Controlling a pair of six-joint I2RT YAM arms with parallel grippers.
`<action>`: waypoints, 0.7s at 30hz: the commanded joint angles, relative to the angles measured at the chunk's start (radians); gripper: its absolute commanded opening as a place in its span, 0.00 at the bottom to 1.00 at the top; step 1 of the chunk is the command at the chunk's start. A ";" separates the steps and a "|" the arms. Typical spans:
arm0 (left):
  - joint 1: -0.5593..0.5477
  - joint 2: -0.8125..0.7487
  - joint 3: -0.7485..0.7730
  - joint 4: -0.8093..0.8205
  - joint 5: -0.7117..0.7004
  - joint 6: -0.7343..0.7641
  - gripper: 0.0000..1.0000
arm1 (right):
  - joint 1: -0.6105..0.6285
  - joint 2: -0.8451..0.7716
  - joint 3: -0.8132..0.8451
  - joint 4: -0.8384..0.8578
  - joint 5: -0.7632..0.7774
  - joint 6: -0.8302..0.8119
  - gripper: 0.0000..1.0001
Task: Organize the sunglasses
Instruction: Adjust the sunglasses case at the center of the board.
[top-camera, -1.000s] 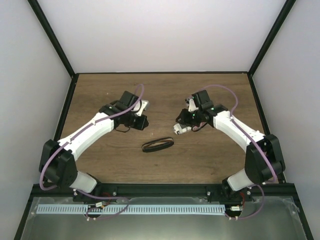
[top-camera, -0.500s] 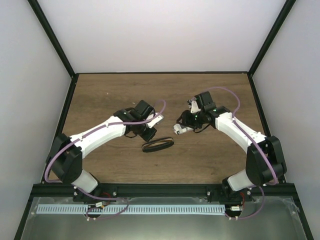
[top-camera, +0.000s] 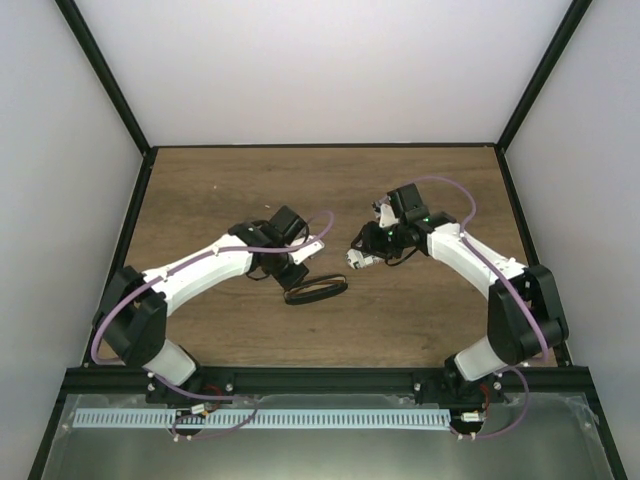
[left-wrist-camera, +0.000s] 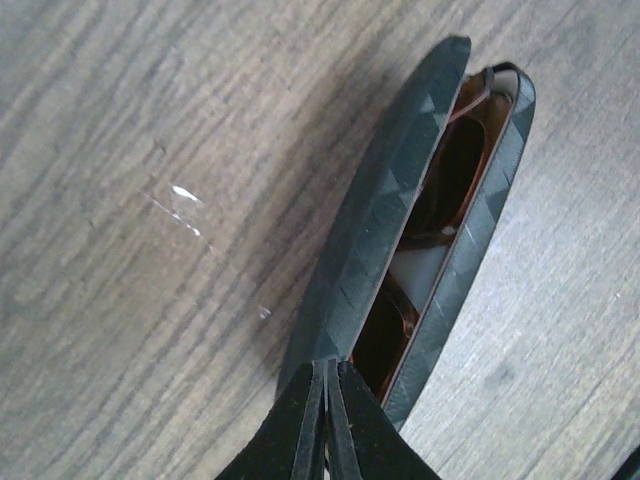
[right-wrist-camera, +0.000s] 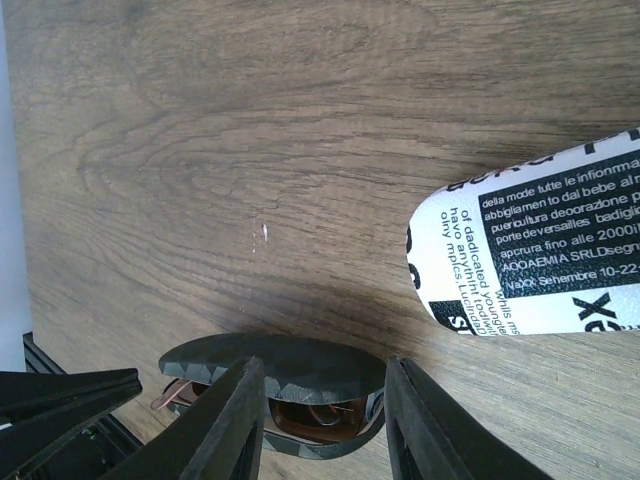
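Left hand (left-wrist-camera: 327, 405): fingers together to a point, tip at the near end of the dark oval case (left-wrist-camera: 385, 200), where lid and base meet. Can't tell if it pinches the rim or only touches it. Case lies mid-desk (top-camera: 200, 190), just off the left hand, lid ajar, not shut. The sunglasses (left-wrist-camera: 448, 165) are inside the case, seen through the slit: thin reddish-brown frame, amber-brown see-through lenses, folded flat and filling the case end to end. A bit of frame curls up against the lid at the far end in the left wrist view, and in the right wrist view a reddish tip pokes out at the end next to the left hand. Step in hand looks like closing the case. To do it well, get that stray tip tucked inside first, then push the lid down from above along its middle, not at the hinge end, or the case will likely skid on the wood. Frame is thin, so a lid forced over it could bend it; go slowly. Right hand (right-wrist-camera: 322, 362): fingers apart, holding nothing, case showing between them beyond the tips. It is well placed to brace the case from the opposite side. Far right, a solid white printed object (right-wrist-camera: 530, 250) lies on the desk, apart from the case; keep off it.
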 joint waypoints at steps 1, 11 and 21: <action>-0.001 -0.015 -0.026 -0.010 0.071 0.023 0.04 | -0.009 0.013 0.007 0.017 -0.020 -0.010 0.34; -0.003 0.004 -0.071 0.008 0.085 0.005 0.04 | -0.010 0.018 0.007 0.017 -0.012 -0.018 0.34; -0.030 0.080 -0.107 0.035 0.016 -0.017 0.04 | -0.010 0.015 -0.003 0.015 -0.010 -0.023 0.34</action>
